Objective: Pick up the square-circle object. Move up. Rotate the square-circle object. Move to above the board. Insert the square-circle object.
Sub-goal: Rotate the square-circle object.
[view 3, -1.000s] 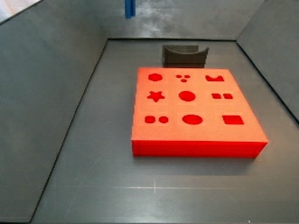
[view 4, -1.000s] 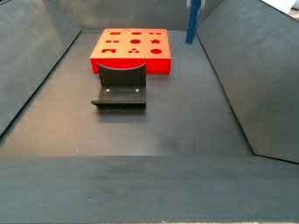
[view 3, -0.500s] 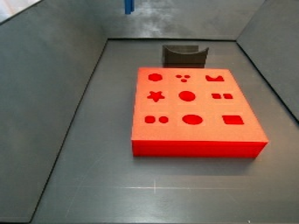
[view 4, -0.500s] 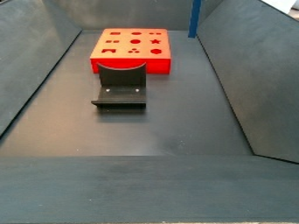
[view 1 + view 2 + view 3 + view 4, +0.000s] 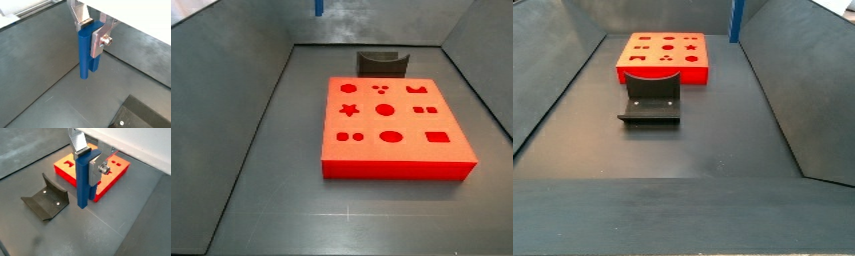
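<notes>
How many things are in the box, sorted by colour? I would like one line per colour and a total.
Blue: 1, the peg, held high in the claw above the floor.
Red: 1, the board with shaped holes.
Dark grey: 1, the fixture on the floor beside the board.
Total: 3

The gripper (image 5: 92, 31) hangs high above the floor (image 5: 687, 140), and the square-circle object (image 5: 87, 55) stands upright between its fingers (image 5: 101, 40). In a side view the object (image 5: 318, 8) shows at 11 o'clock from the board (image 5: 392, 125). The board lies flat on the floor. The fixture (image 5: 382, 64) stands just beside the board, at 12 o'clock from it. In a wrist view the fixture (image 5: 45, 202) stands near the board (image 5: 100, 173).
</notes>
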